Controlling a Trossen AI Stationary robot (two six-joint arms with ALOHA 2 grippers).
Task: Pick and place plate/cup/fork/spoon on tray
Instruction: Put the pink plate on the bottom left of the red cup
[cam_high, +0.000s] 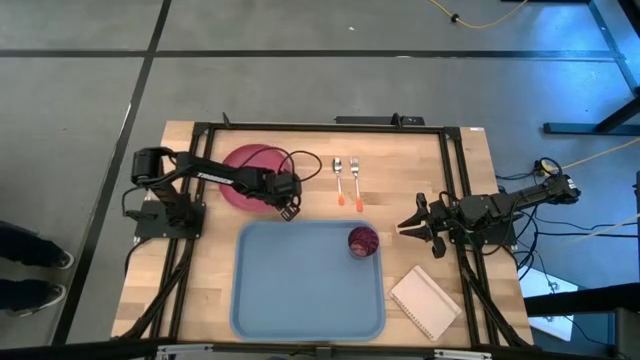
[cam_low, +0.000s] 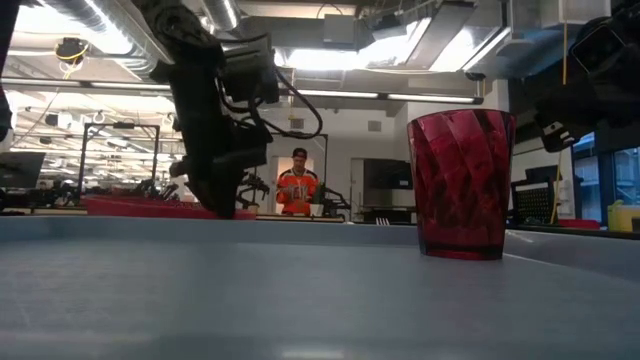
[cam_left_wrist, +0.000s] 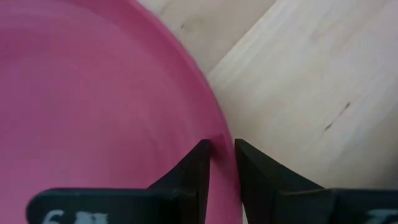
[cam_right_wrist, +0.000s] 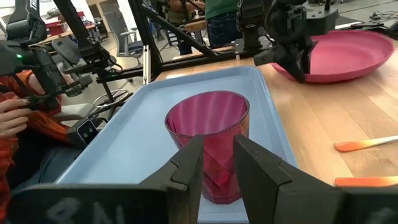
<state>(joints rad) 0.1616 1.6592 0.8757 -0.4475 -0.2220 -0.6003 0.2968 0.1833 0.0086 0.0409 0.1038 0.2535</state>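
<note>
The pinkish-red plate (cam_high: 245, 175) lies on the wooden table at the far left, beyond the light blue tray (cam_high: 300, 300). My left gripper (cam_high: 288, 208) is shut on the plate's right rim; it also shows in the low view (cam_low: 225, 205). The maroon cup (cam_high: 363, 241) stands upright in the tray's far right corner. The spoon (cam_high: 338, 180) and fork (cam_high: 354, 180) lie side by side on the table beyond the tray, orange tips toward it. My right gripper (cam_high: 404, 228) waits right of the cup, narrowly open and empty, with the cup (cam_right_wrist: 208, 143) just ahead. My left gripper pinches the plate's rim (cam_left_wrist: 217, 134) on the side nearest the tray, one finger over the plate's inside and one outside it. The fingers come from above, slanting down, and lie across the rim. Whether the rim is raised off the table I cannot tell.
A small white notepad (cam_high: 425, 303) lies on the table right of the tray's near corner. A black frame (cam_high: 320, 127) borders the table. A person (cam_low: 297, 185) stands in the room far behind, and a hand (cam_right_wrist: 12, 115) shows beside the table.
</note>
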